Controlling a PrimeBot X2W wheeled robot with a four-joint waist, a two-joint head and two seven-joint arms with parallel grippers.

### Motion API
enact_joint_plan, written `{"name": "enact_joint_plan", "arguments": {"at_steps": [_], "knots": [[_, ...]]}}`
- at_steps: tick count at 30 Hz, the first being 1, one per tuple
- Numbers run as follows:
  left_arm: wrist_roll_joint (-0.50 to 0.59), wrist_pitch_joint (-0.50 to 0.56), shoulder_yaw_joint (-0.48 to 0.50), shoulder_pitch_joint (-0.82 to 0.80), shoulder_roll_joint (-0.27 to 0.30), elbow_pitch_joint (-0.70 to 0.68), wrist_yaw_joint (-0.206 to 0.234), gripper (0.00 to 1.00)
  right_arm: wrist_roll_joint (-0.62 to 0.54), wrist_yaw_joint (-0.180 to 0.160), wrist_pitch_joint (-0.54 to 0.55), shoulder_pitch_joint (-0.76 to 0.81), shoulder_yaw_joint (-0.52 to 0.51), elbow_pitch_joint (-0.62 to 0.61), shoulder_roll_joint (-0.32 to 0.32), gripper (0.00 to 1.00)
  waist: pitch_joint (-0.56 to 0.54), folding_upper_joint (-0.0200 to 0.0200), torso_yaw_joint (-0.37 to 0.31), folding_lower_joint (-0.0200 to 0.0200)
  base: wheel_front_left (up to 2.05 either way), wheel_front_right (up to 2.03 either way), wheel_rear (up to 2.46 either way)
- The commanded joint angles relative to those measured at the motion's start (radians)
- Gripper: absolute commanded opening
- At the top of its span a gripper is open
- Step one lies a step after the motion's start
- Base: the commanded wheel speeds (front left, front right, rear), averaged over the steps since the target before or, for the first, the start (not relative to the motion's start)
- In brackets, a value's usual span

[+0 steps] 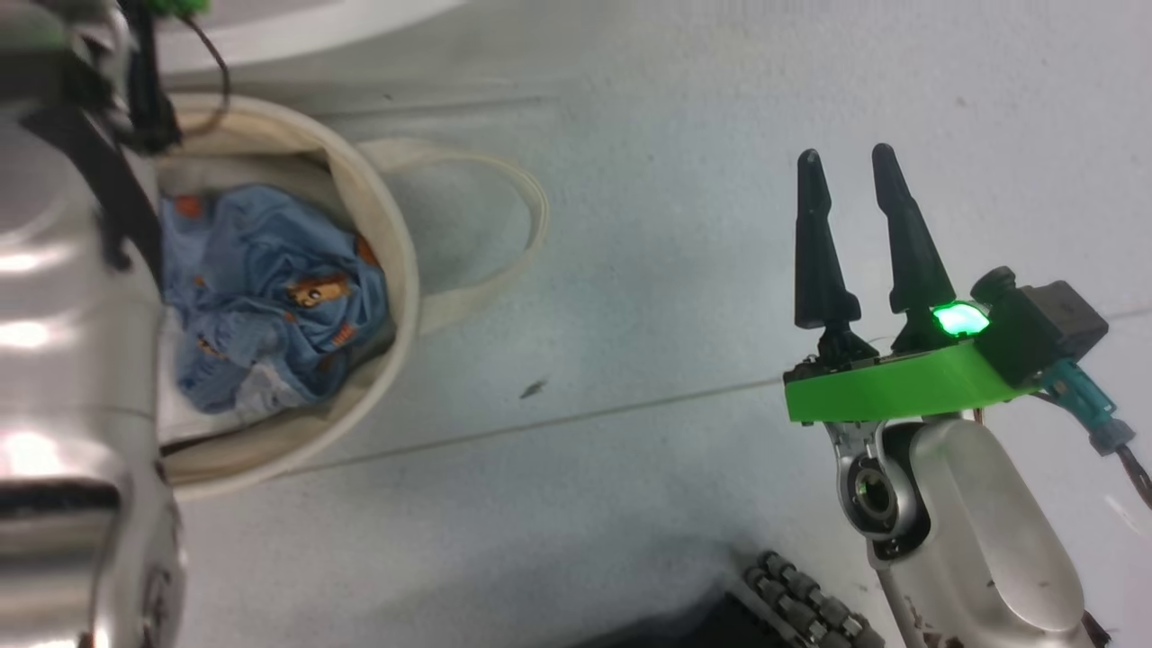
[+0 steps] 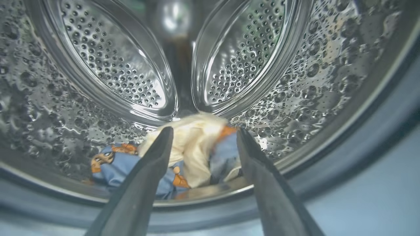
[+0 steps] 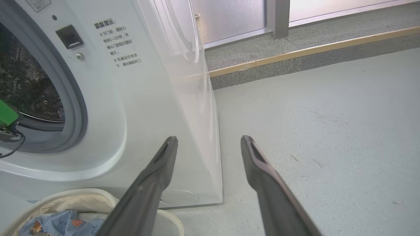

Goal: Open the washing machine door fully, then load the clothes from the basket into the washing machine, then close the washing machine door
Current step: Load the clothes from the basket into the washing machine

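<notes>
Clothes (image 1: 270, 288) of soft blue printed cloth lie in the round cream canvas basket (image 1: 405, 270), at the left. The left gripper (image 2: 204, 131) seems nearer, fingers apart inside the steel drum (image 2: 115, 65) of the white washing machine (image 3: 147, 98), over a blue and beige pile (image 2: 193, 147). The right gripper (image 1: 846, 153), fingers apart, hangs far right.

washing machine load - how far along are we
Done: the washing machine stands open, and a blue printed garment and a beige cloth lie in its drum. In hand: the left claw is open and empty, pointing at them; the right claw is open over the floor. Left: a second blue garment sits in the basket, then the machine must be shut.
</notes>
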Motion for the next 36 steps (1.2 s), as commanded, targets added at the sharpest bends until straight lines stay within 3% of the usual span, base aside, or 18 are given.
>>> {"name": "enact_joint_plan", "arguments": {"at_steps": [1,12,20,27,36], "knots": [[-0.006,-0.005,0.007,0.006,0.025,-0.048,-0.002,1.0,-0.01,0.008,-0.005,0.039,0.014,-0.025,-0.001,1.0,-0.052,0.0,0.033,0.0001,0.0,0.0,0.0],[-0.048,-0.005,0.004,0.321,-0.056,-0.169,-0.06,1.0,-0.066,0.008,-0.005,0.103,-0.007,0.006,-0.001,1.0,-0.237,0.0,0.129,0.0001,0.0,0.0,0.0],[-0.089,-0.005,-0.053,0.528,-0.077,-0.227,-0.061,1.0,-0.093,0.008,-0.005,0.145,-0.038,0.01,-0.001,1.0,-0.373,0.0,0.176,0.0001,0.0,0.0,0.0],[-0.174,-0.005,-0.151,0.777,-0.078,-0.319,-0.015,1.0,-0.094,0.008,-0.005,0.237,-0.051,0.03,-0.001,1.0,-0.523,0.0,0.19,0.0001,0.0,0.0,0.0],[-0.242,-0.005,-0.199,0.976,-0.078,-0.458,0.02,1.0,-0.096,0.008,-0.005,0.294,-0.074,0.029,-0.001,1.0,-0.566,0.0,0.196,0.0001,0.0,0.0,0.0]]}}
